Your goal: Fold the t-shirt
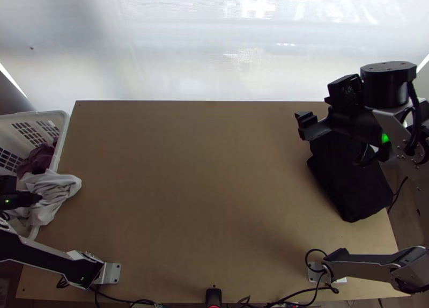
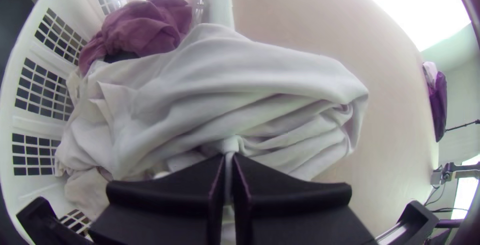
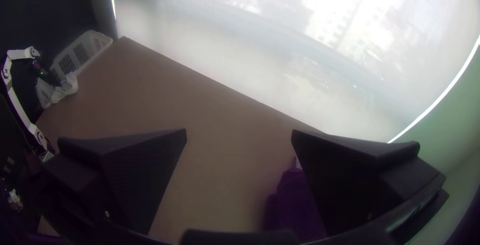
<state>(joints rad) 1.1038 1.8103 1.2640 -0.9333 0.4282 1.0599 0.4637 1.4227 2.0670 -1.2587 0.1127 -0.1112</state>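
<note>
Wooden tabletop (image 1: 204, 200) is carrying dark cloth (image 1: 354, 187) at right; the left gripper (image 1: 39, 197) is pinching the bunched white t-shirt (image 1: 63, 187), draping over the basket's rim (image 1: 64, 128); the right gripper (image 1: 315, 109) is hovering wide open.

Greyish-white cloth (image 2: 240, 75), plum cloth (image 2: 145, 27), dark cloth (image 1: 351, 187), white grid-patterned basket (image 1: 63, 128), tan table (image 1: 204, 200)
</note>
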